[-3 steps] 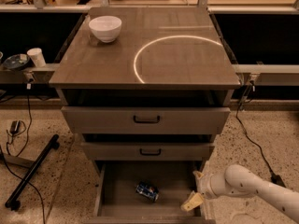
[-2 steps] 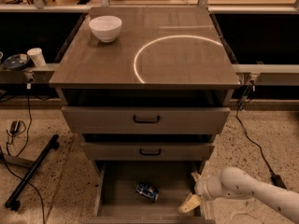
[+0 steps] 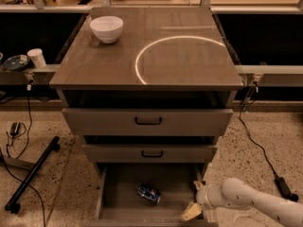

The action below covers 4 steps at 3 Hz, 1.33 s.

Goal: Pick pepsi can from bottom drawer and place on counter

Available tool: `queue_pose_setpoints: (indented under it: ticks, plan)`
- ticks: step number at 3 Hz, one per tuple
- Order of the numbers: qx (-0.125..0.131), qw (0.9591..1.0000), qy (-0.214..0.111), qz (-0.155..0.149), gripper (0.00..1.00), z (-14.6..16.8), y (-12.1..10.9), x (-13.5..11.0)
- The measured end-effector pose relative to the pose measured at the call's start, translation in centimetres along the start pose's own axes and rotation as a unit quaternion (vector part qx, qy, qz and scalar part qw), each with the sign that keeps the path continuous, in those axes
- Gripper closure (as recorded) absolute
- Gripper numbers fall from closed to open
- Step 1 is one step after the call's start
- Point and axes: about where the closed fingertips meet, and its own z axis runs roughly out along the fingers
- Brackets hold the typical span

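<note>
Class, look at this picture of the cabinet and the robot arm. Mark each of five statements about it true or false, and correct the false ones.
1. The can lies on its side on the floor of the bottom drawer. True.
2. The end effector is gripping the can. False: it sits open at the drawer's right side, apart from the can.
3. The bowl stands on the counter, near its far left corner. True.
4. All the drawers are shut. False: the bottom drawer is pulled out.
5. The cup stands beside the bowl. False: it stands on a ledge left of the cabinet.
</note>
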Motion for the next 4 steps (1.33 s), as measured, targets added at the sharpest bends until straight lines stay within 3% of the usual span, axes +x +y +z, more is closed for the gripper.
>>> queue_pose_setpoints:
  ticks: [2, 4]
  plan:
    - [-0.007, 1.0, -0.005, -0.002, 0.0, 1.0, -0.5, -0.6]
    - [-0.007, 0.9997, -0.017, -0.014, 0.0, 3.4, -3.8, -3.1]
